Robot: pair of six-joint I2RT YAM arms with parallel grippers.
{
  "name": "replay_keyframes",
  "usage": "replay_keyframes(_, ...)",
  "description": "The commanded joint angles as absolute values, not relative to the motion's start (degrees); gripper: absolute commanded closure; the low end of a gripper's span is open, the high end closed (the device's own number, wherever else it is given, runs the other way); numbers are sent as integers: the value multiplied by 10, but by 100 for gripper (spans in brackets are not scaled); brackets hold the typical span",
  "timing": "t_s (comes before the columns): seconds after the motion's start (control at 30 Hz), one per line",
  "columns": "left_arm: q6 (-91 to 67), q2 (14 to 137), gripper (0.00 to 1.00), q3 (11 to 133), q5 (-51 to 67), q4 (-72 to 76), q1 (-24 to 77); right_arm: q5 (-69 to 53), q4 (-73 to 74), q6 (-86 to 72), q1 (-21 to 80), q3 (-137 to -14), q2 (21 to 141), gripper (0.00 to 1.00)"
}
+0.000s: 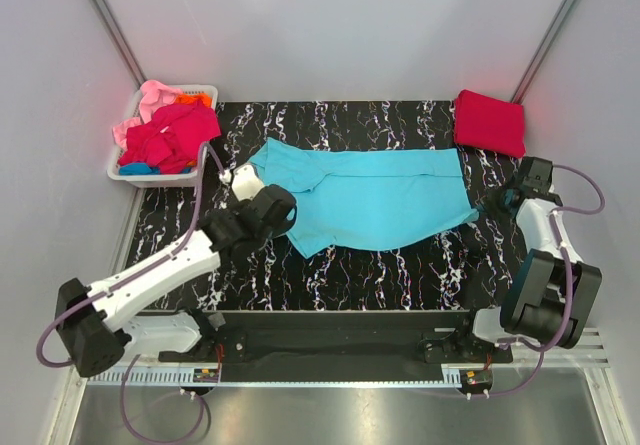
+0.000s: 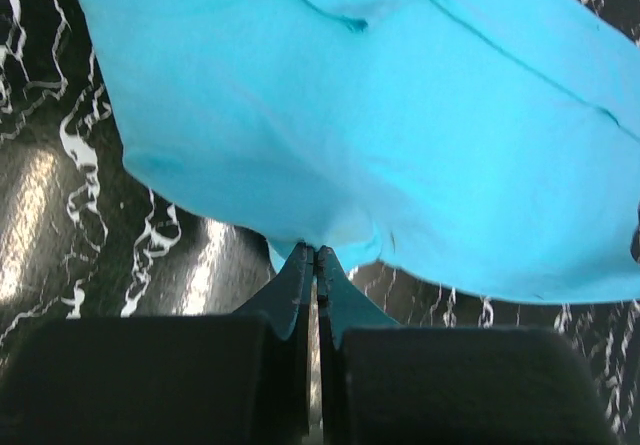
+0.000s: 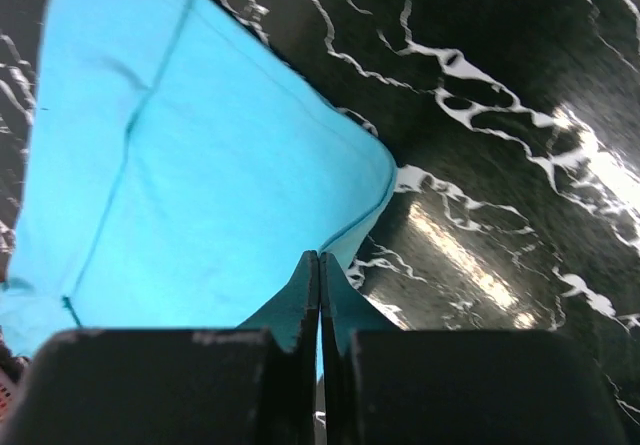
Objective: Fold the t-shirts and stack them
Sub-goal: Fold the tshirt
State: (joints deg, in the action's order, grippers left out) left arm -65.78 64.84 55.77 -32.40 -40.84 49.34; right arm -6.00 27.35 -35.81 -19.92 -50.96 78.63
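Observation:
A turquoise t-shirt (image 1: pixel 375 195) lies spread out across the middle of the black marbled table. My left gripper (image 1: pixel 292 217) is shut on its left near edge; in the left wrist view (image 2: pixel 315 253) the cloth (image 2: pixel 380 135) runs in between the closed jaws. My right gripper (image 1: pixel 487 205) is shut on the shirt's right near corner, and the hem (image 3: pixel 200 185) is pinched between the jaws in the right wrist view (image 3: pixel 320 258). A folded crimson red t-shirt (image 1: pixel 490 123) lies at the back right.
A white slotted basket (image 1: pixel 150 177) stands at the back left, on the table's corner. It holds crumpled shirts: magenta-red (image 1: pixel 175 135), pink (image 1: pixel 155 95), orange (image 1: pixel 190 97) and blue (image 1: pixel 140 169). Grey walls close in the sides and back.

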Motion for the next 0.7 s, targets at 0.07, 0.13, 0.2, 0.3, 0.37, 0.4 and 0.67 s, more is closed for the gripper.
replay_keyframes(0.07, -635, 708, 100, 616, -370, -398, 455, -112, 234, -345, -201, -565, 816, 100)
replay_keyframes(0.13, -632, 723, 100, 626, -367, -396, 440, -120, 229, -344, -201, -584, 836, 100)
replay_keyframes(0.2, -628, 741, 100, 635, -367, -390, 415, -127, 214, -343, -201, -600, 856, 100)
replay_keyframes(0.3, -621, 757, 100, 645, -370, -381, 378, -138, 192, -343, -201, -627, 892, 100)
replay_keyframes(0.37, -618, 767, 100, 656, -374, -375, 361, -156, 175, -347, -201, -643, 916, 100)
replay_keyframes(0.4, -612, 772, 100, 659, -374, -371, 345, -165, 167, -348, -201, -656, 940, 100)
replay_keyframes(0.67, -578, 845, 100, 714, -361, -336, 290, -237, 133, -327, -200, -742, 1060, 100)
